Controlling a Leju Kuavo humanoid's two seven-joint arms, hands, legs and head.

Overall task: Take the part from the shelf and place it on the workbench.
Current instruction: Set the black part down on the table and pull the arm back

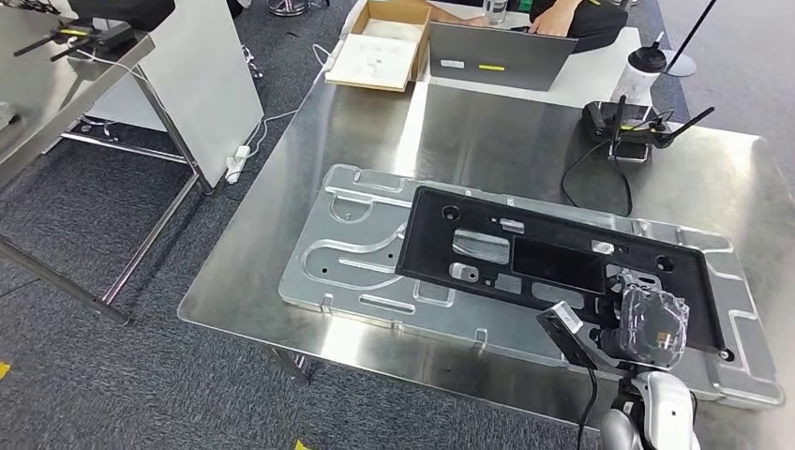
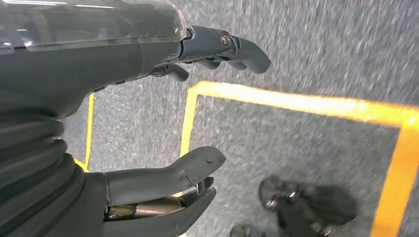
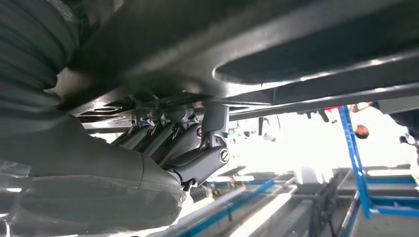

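The part is a long black panel with cut-outs. It lies across a silver stamped metal plate on the steel workbench. My right hand is at the panel's near right edge and grips it there. In the right wrist view its fingers reach down into the cut-outs of the panel. My left hand hangs over the grey floor, thumb and fingers apart, holding nothing.
At the bench's far end are a grey laptop, a cardboard box, a bottle and a black antenna unit with a cable. A person's hand rests behind the laptop. A white-panelled table stands left. Blue shelf frames lie beyond.
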